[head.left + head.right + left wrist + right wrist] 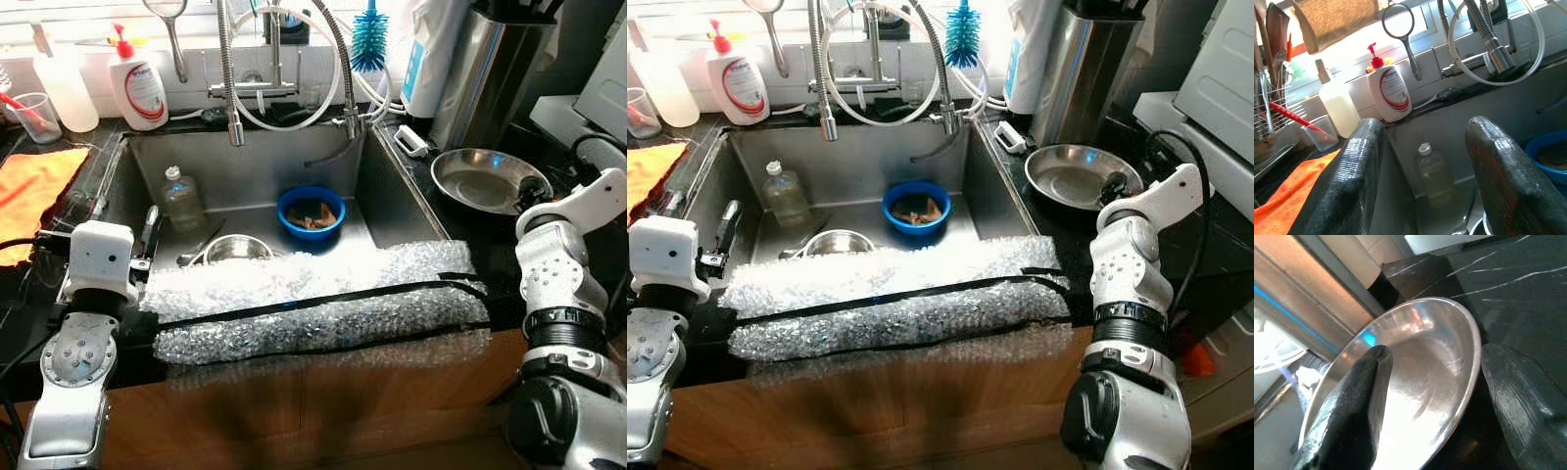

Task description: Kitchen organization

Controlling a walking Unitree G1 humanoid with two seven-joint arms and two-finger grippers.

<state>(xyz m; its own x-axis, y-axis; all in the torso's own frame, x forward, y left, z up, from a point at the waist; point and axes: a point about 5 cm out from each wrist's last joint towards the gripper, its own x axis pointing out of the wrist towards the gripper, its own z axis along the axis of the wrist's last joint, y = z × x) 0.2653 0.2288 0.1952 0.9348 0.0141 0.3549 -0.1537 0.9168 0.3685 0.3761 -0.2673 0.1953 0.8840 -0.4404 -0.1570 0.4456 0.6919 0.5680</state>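
Note:
A wide steel dish (480,178) rests on the black counter to the right of the sink (392,186). My right gripper (1435,362) is open at the dish's near rim (1469,333), one finger over the inside, the other over the counter outside. In the sink basin lie a blue bowl (310,213) with scraps, a small steel bowl (237,250), a clear plastic bottle (182,201) and some cutlery. My left gripper (1425,132) stands open over the sink's left edge, pointing toward the bottle (1434,176), with nothing between its fingers.
Bubble wrap (323,294) with black straps pads the sink's front edge. A spring faucet (230,98), soap dispenser (137,86) and blue brush (369,39) line the back. An orange cloth (29,186) lies at left; a tall steel canister (490,69) stands behind the dish.

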